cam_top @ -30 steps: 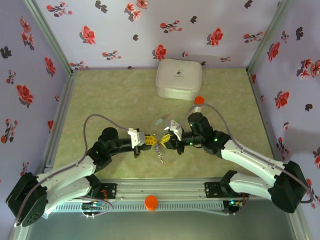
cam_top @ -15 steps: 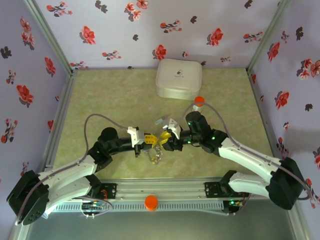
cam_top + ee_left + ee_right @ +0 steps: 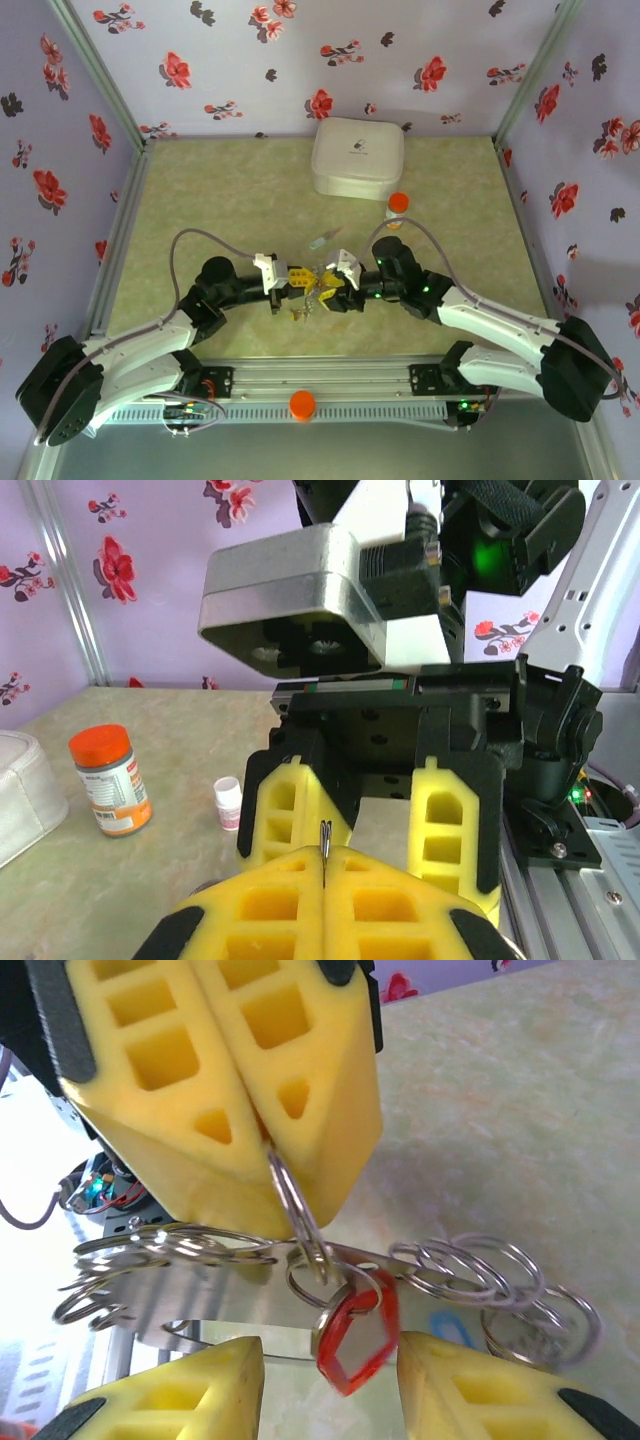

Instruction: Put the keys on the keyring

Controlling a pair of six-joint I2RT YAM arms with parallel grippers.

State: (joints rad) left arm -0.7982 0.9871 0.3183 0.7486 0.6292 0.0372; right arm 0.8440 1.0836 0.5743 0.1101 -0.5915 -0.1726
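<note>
Keyring (image 3: 292,1200) hangs pinched in the closed left fingers (image 3: 200,1060) above the worktop (image 3: 520,1110); the red key (image 3: 355,1335) dangles just below it, long axis downward, squarely between the parted, empty right fingers (image 3: 190,1390).

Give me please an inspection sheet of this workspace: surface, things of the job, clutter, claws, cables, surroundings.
surface: pale green marbled tabletop, no spill seen.
job's things: silvery keyring pinched edge-on in the left claw; red key hangs from the linked rings below it; other keys too blurred to tell.
clutter: white box, orange-capped bottle, small white bottle.
claws: left claw shut on the keyring; right claw open around the red key.
cables: a grey cable loops over each arm.
surroundings: lilac flowered walls, metal posts.
</note>
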